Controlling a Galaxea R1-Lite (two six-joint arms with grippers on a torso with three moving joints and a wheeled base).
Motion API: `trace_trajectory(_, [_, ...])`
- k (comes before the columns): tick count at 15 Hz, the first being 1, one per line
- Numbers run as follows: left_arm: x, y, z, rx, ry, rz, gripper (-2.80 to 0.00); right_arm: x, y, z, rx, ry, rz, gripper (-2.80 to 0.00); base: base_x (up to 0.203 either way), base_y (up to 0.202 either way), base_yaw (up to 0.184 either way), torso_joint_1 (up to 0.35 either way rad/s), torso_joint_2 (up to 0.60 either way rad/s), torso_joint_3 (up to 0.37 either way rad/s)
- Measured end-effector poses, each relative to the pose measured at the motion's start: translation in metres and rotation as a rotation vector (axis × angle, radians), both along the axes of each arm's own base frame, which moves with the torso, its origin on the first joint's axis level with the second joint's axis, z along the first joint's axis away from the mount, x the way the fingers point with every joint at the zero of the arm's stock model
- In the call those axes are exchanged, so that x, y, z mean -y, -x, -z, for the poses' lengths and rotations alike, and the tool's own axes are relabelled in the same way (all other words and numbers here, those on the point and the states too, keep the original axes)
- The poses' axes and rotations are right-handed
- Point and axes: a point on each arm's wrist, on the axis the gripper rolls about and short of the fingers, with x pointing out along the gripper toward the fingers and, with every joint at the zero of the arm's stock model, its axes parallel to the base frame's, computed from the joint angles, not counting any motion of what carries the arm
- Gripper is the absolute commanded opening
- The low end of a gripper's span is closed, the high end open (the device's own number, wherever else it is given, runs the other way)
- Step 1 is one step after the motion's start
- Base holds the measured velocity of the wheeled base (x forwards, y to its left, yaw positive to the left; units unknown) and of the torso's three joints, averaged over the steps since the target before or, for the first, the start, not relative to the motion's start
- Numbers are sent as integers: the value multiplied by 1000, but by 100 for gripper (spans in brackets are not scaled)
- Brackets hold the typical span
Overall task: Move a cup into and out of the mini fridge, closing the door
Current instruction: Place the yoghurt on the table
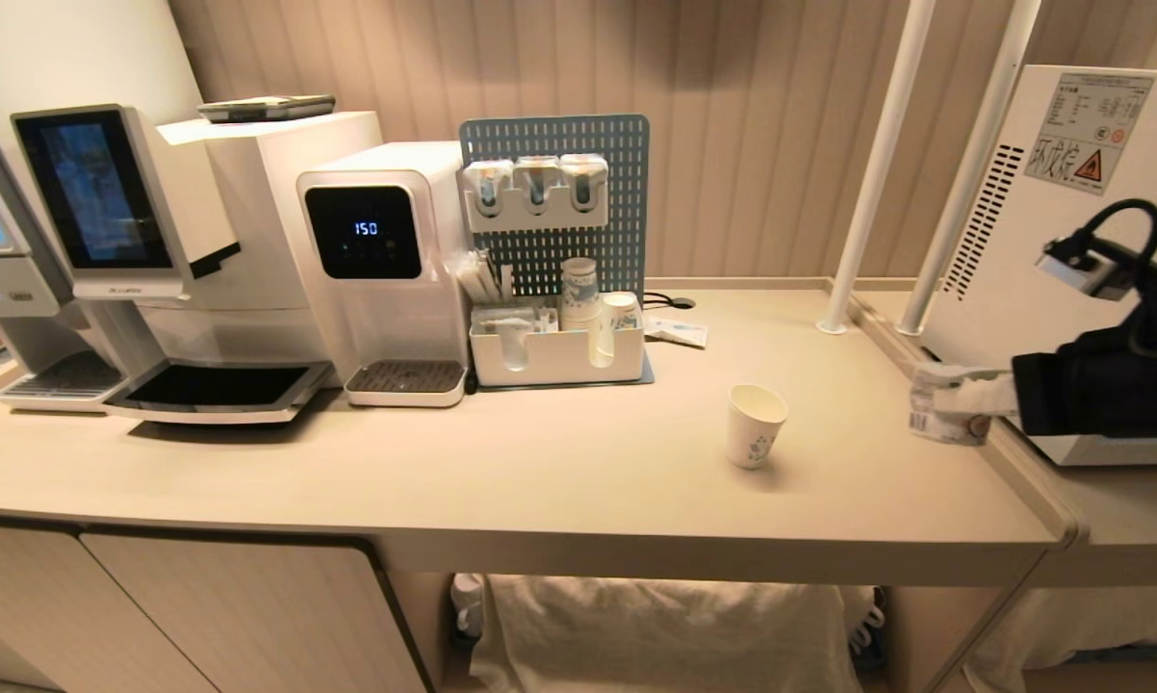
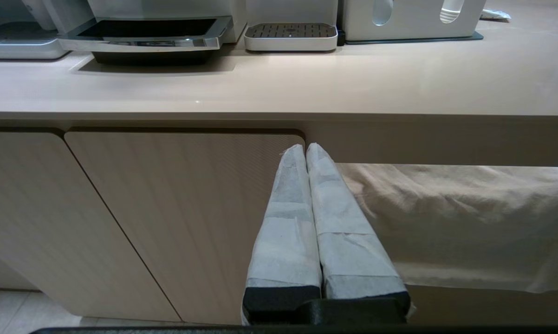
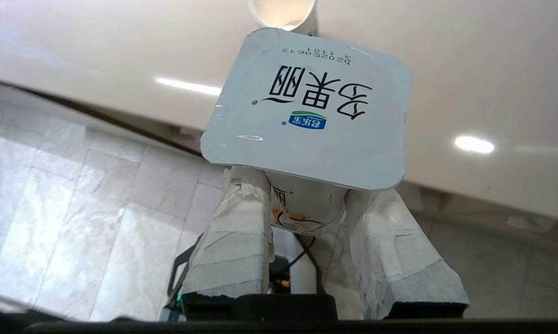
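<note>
The cup (image 1: pixel 755 424), white paper with a blue print, stands upright on the beige counter (image 1: pixel 540 462), right of centre. Its rim (image 3: pixel 282 11) peeks out past a held tub in the right wrist view. My right gripper (image 1: pixel 959 402) hovers at the counter's right end, shut on a small foil-lidded tub (image 3: pixel 307 106) with orange marks on its side. Behind it stands the mini fridge (image 1: pixel 1041 221), showing a vented white side with a warning label. The door is out of view. Below the counter edge, my left gripper (image 2: pixel 305 148) is shut and empty, in front of a cabinet front.
A coffee machine (image 1: pixel 155 250) and a water dispenser (image 1: pixel 381 269) line the back left. A blue pegboard organiser with stacked paper cups (image 1: pixel 578 289) stands beside them. Two white poles (image 1: pixel 877 164) rise at the back right. A cloth (image 1: pixel 655 626) hangs under the counter.
</note>
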Motion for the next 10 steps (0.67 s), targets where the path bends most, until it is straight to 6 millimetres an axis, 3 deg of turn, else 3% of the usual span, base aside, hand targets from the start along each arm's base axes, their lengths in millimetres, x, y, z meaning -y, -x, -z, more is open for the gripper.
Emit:
trace_trajectory(4, [0,0,0,0,0,0,-280,9,-60,31,36,139,119,-280,0,0,0,0,0,0])
trace_trajectory(10, [0,0,0,0,0,0,-280,15,-101,73,65,165,145,-280,0,0,0,0,0,0])
